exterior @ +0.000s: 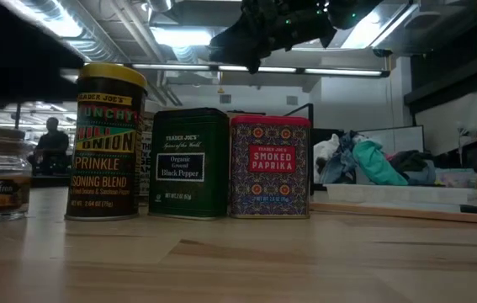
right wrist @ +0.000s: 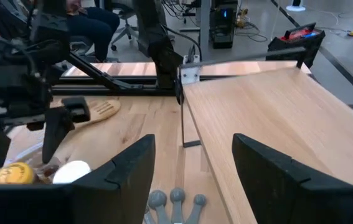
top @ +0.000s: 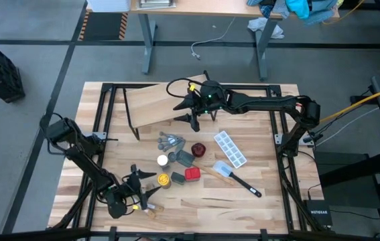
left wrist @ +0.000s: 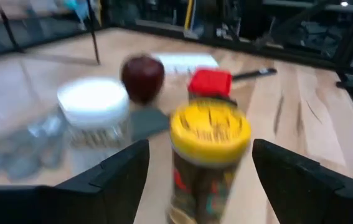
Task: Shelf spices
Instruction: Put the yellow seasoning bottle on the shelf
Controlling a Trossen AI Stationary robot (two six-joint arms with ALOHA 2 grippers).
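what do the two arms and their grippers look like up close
Both arms are dark, nearly black, jointed links. The left gripper and right gripper each end in two flat, dark, wedge-shaped fingers. Small green lights glow on the right wrist, a yellow-green one on the left, and thin black cables loop near both arms.

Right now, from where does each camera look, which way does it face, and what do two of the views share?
High view: above the table, facing straight down; both arms show, with the left gripper near the yellow-capped jar.
Low view: at tabletop height, facing level across; an arm hangs above the red square tin.
Left wrist view: on the left arm, facing the yellow-capped jar between its open fingers.
Right wrist view: on the right arm, over the shelf; the right gripper is open.
Shared: that jar shows in all four views.
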